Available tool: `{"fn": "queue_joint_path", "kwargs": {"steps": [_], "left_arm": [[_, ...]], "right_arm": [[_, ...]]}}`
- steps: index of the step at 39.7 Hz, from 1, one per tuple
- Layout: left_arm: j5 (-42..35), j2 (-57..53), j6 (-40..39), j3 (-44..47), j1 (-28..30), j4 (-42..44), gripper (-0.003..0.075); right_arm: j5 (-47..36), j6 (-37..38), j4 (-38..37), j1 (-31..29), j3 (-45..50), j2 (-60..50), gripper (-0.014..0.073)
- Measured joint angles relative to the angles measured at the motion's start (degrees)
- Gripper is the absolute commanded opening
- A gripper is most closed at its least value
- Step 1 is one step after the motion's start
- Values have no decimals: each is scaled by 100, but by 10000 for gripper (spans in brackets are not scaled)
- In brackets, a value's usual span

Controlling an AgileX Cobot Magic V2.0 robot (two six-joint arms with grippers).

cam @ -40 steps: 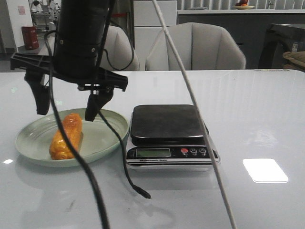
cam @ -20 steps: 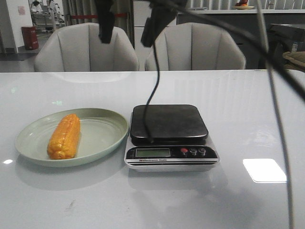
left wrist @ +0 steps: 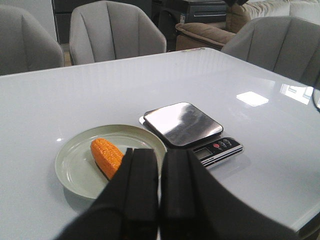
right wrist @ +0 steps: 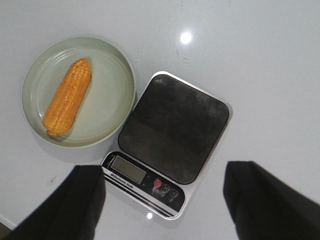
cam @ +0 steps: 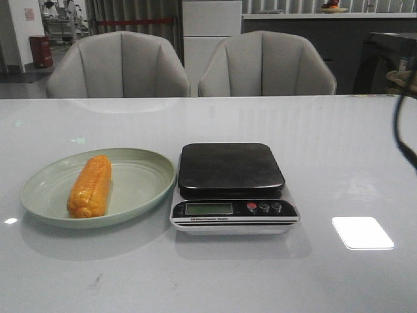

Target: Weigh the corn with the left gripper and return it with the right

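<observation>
The orange-yellow corn (cam: pixel 90 186) lies on the pale green plate (cam: pixel 143 176) at the table's left; it also shows in the left wrist view (left wrist: pixel 106 156) and the right wrist view (right wrist: pixel 67 97). The kitchen scale (cam: pixel 231 186) stands just right of the plate, its pan bare. My left gripper (left wrist: pixel 160 172) is shut and empty, high above the table, back from the plate. My right gripper (right wrist: pixel 162 200) is open and empty, high above the scale (right wrist: pixel 172 135). Neither gripper shows in the front view.
Two grey chairs (cam: pixel 117 65) stand behind the table's far edge. A black cable (cam: pixel 401 130) hangs at the right edge of the front view. A bright light patch (cam: pixel 361 233) lies on the table right of the scale.
The open gripper that hovered over the corn a second ago has risen out of the front view with its cables. The corn stays on the plate.
</observation>
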Motion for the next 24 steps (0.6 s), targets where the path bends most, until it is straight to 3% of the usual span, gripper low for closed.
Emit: {"fn": "queue_joint_path", "kwargs": {"steps": [14, 24], "left_arm": [[0, 0, 0, 0, 0, 0, 113], [0, 0, 0, 0, 0, 0, 113]], "right_arm": [[-2406, -173, 0, -5, 3563, -2914, 585], [-3633, -185, 0, -5, 5669, -4943, 585]]}}
